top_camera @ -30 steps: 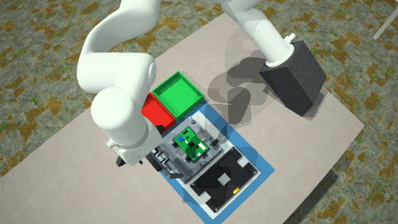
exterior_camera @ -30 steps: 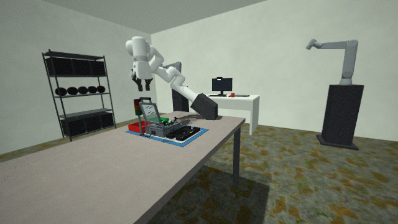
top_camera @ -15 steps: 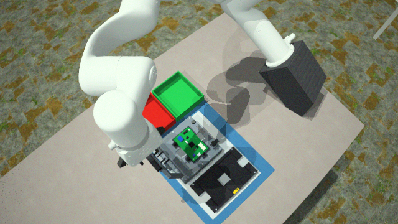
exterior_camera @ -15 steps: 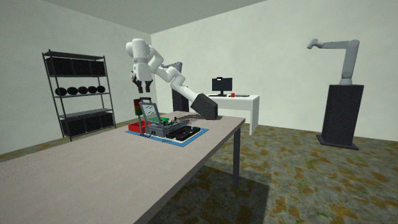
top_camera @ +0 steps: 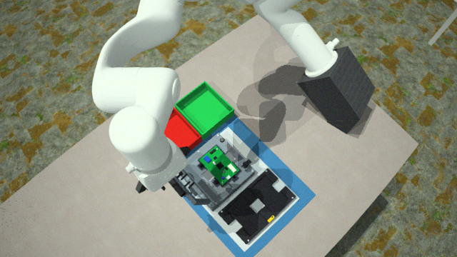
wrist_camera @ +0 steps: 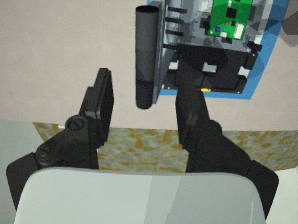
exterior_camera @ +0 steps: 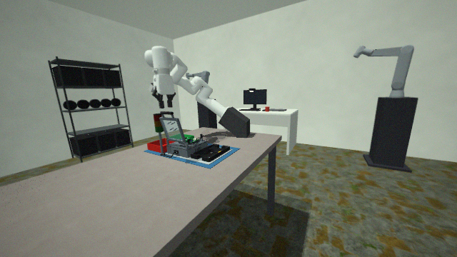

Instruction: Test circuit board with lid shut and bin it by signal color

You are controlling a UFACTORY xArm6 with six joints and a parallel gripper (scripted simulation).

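From above, the circuit board (top_camera: 218, 165) lies face up on the tester (top_camera: 200, 185), lid (top_camera: 183, 183) raised, while the tool (top_camera: 151, 187) hangs beyond the hinge side, off the blue mat (top_camera: 303, 194). The exterior view shows the tool (exterior_camera: 164, 100) just above the lid's handle (exterior_camera: 166, 113), fingers half parted, gripping nothing. The wrist view puts the lid's handle between the fingers, the board (wrist_camera: 229, 8) ahead and right.
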